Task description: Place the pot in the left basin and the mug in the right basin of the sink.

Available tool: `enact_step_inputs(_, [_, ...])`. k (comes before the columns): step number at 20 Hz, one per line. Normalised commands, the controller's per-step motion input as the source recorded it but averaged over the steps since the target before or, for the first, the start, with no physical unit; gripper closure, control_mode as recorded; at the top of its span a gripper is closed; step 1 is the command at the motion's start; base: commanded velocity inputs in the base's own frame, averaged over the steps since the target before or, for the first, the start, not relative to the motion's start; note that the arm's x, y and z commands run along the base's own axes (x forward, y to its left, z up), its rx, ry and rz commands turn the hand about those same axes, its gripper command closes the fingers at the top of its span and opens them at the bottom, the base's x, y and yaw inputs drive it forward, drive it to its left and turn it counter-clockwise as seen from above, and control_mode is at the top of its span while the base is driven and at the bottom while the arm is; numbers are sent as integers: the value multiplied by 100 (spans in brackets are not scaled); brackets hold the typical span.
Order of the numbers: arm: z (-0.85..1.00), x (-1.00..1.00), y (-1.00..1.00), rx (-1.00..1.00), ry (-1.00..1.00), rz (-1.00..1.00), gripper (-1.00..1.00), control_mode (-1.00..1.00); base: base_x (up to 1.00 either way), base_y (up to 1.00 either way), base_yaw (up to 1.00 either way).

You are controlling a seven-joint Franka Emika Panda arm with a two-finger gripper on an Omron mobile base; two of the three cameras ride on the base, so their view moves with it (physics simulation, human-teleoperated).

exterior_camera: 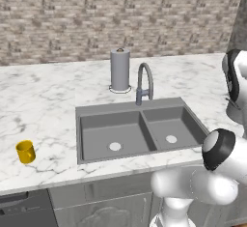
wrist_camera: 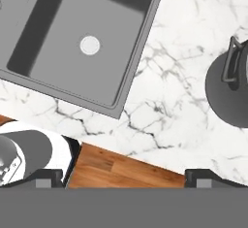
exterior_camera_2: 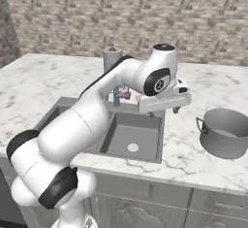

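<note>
The grey metal pot (exterior_camera_2: 226, 133) stands on the marble counter to the right of the sink (exterior_camera: 125, 106); in the hand view the pot (wrist_camera: 226, 95) sits at the right edge with one side handle showing. Far to the sink's left, near the counter's front, stands the yellow mug (exterior_camera: 25, 151). Both the left basin (exterior_camera: 106, 129) and the right basin (exterior_camera: 166, 122) hold nothing. My gripper (exterior_camera_2: 164, 111) hangs open and empty above the counter's front edge, between the right basin (wrist_camera: 63, 62) and the pot. Its fingertips (wrist_camera: 48, 176) stand wide apart.
A grey paper-towel roll (exterior_camera: 120, 70) and a curved faucet (exterior_camera: 144, 83) stand behind the sink. A brick wall backs the counter. Wooden floor (wrist_camera: 121, 166) shows beyond the counter's front edge. Bare marble counter (wrist_camera: 169, 101) lies between sink and pot.
</note>
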Motion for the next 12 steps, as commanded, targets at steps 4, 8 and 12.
enact_step_inputs(4, [-4,0,-26,0,6,0,-100,-100,0,0,0])
enact_step_inputs(8, [-19,0,-32,0,1,0,-100,-100,0,0,0])
enact_step_inputs(12, [-21,0,-36,0,0,0,-100,-100,0,0,0])
